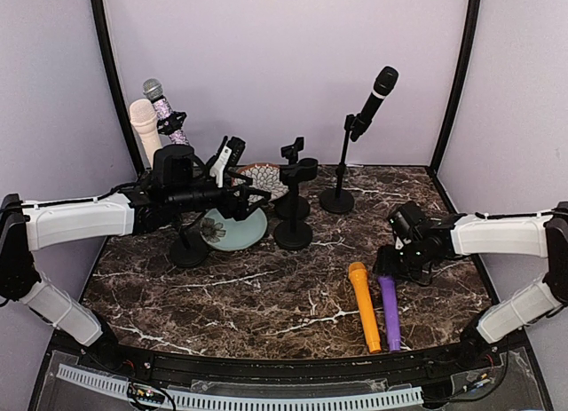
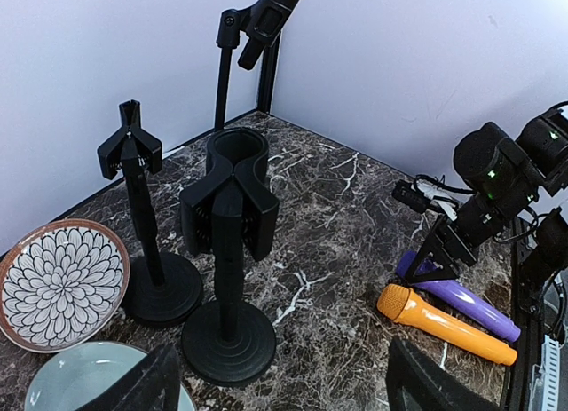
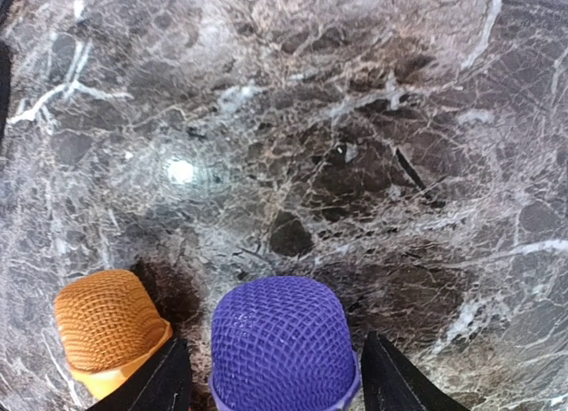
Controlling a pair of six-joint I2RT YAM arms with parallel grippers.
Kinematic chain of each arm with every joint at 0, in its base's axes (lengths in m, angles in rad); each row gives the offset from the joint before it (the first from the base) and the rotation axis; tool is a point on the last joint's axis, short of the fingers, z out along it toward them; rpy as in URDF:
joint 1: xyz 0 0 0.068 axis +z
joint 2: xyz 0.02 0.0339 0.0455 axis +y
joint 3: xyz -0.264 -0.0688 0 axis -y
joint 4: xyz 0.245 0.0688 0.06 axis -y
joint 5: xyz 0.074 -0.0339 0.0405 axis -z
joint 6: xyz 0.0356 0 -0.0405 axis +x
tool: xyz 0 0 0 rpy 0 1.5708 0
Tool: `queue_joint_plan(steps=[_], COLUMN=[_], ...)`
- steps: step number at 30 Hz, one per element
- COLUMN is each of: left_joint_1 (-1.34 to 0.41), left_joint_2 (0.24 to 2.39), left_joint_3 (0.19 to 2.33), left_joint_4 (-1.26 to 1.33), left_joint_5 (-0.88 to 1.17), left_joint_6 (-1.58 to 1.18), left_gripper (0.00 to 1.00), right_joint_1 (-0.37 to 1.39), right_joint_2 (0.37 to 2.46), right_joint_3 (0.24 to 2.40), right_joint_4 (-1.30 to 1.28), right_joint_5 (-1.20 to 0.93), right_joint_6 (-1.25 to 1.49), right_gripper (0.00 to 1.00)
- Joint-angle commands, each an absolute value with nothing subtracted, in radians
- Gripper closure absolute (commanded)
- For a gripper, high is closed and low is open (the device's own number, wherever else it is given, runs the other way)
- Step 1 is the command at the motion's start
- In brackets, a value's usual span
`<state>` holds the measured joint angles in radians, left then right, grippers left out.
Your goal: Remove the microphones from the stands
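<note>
A purple microphone (image 1: pixel 389 313) (image 3: pixel 284 349) lies flat on the marble table beside an orange microphone (image 1: pixel 364 304) (image 3: pixel 106 322). My right gripper (image 1: pixel 388 271) (image 3: pixel 275 380) straddles the purple head, open, with a slim gap at each finger. A black microphone (image 1: pixel 377 96) is clipped in a tall stand (image 1: pixel 337 198) at the back. A sparkly microphone (image 1: pixel 160 105) and a cream one (image 1: pixel 145 131) stand at the far left. Two empty stands (image 2: pixel 226 251) (image 2: pixel 146 225) face my left gripper (image 1: pixel 244 196) (image 2: pixel 284 393), which is open and holds nothing.
A flower-patterned bowl (image 2: pixel 58 282) and a pale blue plate (image 2: pixel 80 380) sit under my left gripper. Another stand base (image 1: pixel 188 249) is by the plate. Dark frame posts and purple walls close the back and sides.
</note>
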<state>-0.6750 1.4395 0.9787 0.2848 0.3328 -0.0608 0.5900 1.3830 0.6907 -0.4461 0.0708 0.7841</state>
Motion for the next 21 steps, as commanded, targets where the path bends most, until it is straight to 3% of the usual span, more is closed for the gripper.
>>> queue_joint_plan(steps=[1,12,21], left_joint_1=[-0.671,-0.672,-0.667], left_joint_2=[1.399,1.400,1.376], left_joint_3=[0.976,0.986,1.031], left_joint_4=[0.274,0.274,0.157], left_joint_5=[0.341,0.351,0.369], left_joint_6=[-0.054,-0.068,-0.093], left_gripper=[0.18,0.18,0.18], right_joint_1=[0.584,0.583,0.583], right_joint_2=[1.310,1.195,1.011], right_joint_3=[0.689,0.716,0.747], right_joint_4=[-0.440,-0.456,-0.253], right_joint_5=[0.103,0.152,0.182], right_joint_6=[0.787,0.760,0.642], right_gripper=[0.32,0.25,0.19])
